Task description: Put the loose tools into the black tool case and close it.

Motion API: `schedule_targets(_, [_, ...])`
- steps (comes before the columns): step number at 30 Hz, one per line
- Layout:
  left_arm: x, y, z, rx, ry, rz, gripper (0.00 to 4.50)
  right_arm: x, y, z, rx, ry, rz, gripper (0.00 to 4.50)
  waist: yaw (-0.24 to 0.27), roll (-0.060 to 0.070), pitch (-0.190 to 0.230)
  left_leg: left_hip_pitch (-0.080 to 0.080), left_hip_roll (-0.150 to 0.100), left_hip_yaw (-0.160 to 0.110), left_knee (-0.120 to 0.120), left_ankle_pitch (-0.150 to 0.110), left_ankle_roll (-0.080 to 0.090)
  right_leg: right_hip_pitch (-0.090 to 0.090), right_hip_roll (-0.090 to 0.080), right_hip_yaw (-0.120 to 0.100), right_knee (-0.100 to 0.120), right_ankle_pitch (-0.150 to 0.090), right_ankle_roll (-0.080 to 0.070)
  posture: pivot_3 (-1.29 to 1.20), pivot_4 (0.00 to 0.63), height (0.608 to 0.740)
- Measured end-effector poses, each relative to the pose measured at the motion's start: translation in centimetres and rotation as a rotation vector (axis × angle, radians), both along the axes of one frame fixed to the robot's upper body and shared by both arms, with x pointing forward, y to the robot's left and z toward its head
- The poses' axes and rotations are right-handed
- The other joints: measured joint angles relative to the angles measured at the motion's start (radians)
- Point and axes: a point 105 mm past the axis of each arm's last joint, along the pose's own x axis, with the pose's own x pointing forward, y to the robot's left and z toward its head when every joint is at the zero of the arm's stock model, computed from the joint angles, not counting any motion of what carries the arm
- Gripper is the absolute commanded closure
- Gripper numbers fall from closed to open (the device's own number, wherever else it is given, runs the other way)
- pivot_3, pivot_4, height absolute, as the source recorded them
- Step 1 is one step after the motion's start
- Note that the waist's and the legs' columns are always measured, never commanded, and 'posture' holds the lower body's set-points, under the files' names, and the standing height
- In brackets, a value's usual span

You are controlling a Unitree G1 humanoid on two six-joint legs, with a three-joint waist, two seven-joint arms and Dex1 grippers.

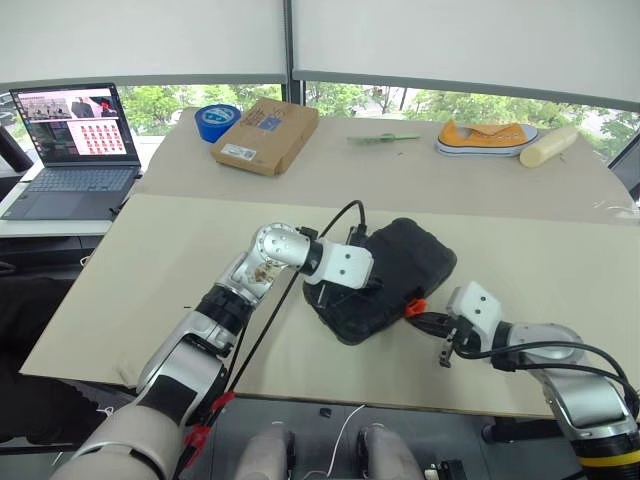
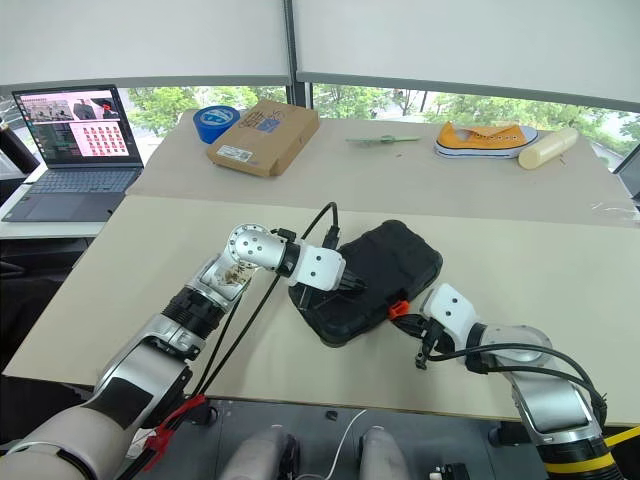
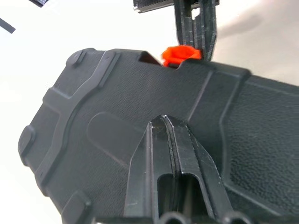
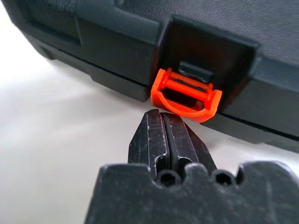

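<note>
Black tool case [image 1: 395,275] lies lid-down-shut mid-bench [image 1: 180,260], near front edge. Left claw [image 3: 169,128] pinched closed, empty, tips resting on textured lid. Right claw [image 4: 162,122] closed, empty, tips just beside orange latch [image 4: 187,95]. Bare bench all around case.

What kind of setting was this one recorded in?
Probably an office or lab test space: an open laptop on a side desk, wide tables holding unrelated props, and roller-blind windows overlooking trees.
</note>
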Motion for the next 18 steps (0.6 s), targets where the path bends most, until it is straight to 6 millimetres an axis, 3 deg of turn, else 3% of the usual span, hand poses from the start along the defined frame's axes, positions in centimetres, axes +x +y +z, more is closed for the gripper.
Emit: schedule_targets(18, [0.0, 0.3, -0.2, -0.004, -0.021, 0.006, 4.47, 0.9, -0.7, 1.0, -0.039, -0.036, 0.026, 4.5, -0.006, 0.0, 0.0, 0.0, 0.0, 0.0, 0.0, 0.0, 0.0, 0.0, 0.0, 0.0, 0.0, 0.0, 0.0, 0.0, 0.15, 0.735])
